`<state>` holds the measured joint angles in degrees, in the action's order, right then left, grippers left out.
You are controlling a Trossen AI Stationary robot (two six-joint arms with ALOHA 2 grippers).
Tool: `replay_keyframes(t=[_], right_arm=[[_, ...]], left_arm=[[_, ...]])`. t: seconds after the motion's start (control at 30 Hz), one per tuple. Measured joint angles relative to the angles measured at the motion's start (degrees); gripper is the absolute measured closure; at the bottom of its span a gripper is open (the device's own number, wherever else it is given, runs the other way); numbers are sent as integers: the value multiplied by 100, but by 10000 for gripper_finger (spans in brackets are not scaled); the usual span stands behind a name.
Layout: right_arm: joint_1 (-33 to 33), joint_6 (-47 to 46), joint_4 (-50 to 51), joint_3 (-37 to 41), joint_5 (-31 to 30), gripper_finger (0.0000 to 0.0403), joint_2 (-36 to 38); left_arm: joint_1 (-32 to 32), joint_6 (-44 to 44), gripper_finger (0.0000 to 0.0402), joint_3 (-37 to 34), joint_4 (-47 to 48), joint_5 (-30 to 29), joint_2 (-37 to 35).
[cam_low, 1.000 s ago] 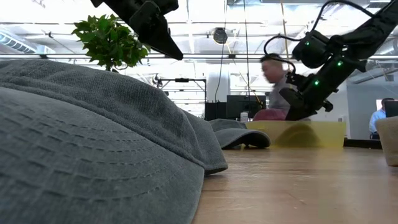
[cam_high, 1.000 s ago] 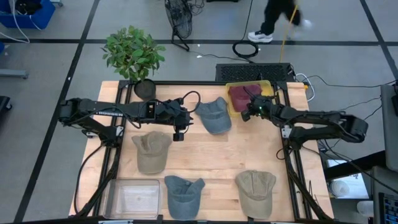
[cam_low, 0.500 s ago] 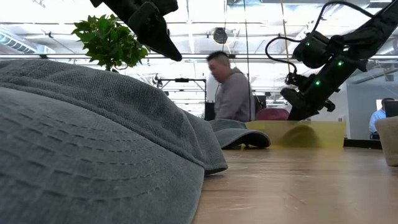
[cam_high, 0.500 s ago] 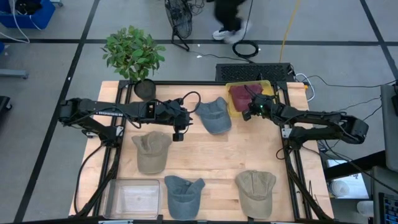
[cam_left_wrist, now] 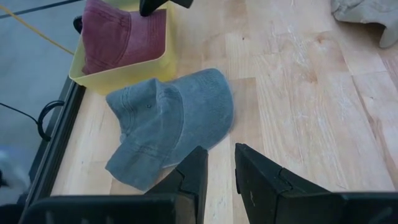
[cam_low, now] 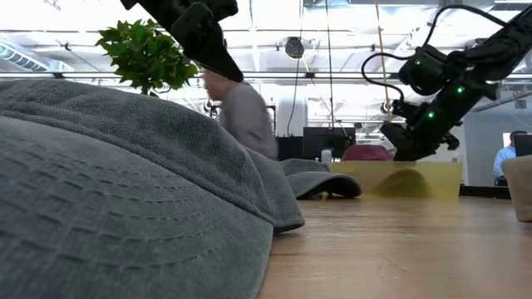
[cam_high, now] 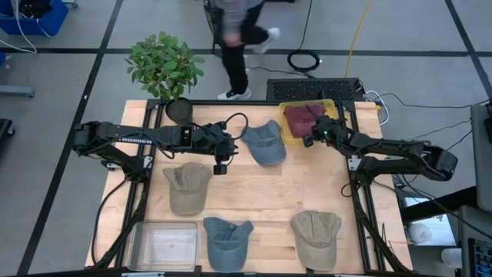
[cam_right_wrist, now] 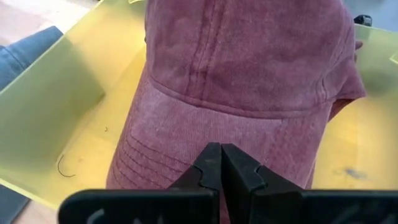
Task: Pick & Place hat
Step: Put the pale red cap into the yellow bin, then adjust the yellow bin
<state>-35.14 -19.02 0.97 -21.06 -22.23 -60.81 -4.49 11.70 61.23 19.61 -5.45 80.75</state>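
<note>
A maroon hat (cam_high: 300, 117) lies in the yellow bin (cam_high: 286, 132) at the table's far right and fills the right wrist view (cam_right_wrist: 249, 68). My right gripper (cam_high: 309, 141) (cam_right_wrist: 221, 155) is shut and hangs over the hat's brim at the bin's near edge. A grey-blue hat (cam_high: 265, 142) (cam_left_wrist: 174, 127) rests crown up on the table, left of the bin. My left gripper (cam_high: 221, 163) (cam_left_wrist: 221, 171) hovers left of this hat, well above the table, with a narrow gap between its fingers. My right gripper's shut fingers (cam_right_wrist: 211, 165) stand over the maroon hat's brim (cam_right_wrist: 161, 155), pointing down into the bin. I cannot tell whether they touch the cloth.
A tan hat (cam_high: 187, 187), a blue-grey hat (cam_high: 227, 240) and another tan hat (cam_high: 317, 237) lie on the near half of the table. A clear bin (cam_high: 164, 245) sits at the near left corner and a potted plant (cam_high: 165, 68) at the far left. A person (cam_high: 234, 38) walks beyond the far edge.
My right gripper has shifted a little toward the table's right edge above the yellow bin, staying shut. The person behind the table has walked from right to left.
</note>
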Motion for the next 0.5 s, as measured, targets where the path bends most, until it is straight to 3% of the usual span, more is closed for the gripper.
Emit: replay_keyframes(t=[0.5], right_arm=[[226, 834, -486, 44, -22, 401, 885]], left_arm=[[0, 108, 314, 0, -7, -2, 0]])
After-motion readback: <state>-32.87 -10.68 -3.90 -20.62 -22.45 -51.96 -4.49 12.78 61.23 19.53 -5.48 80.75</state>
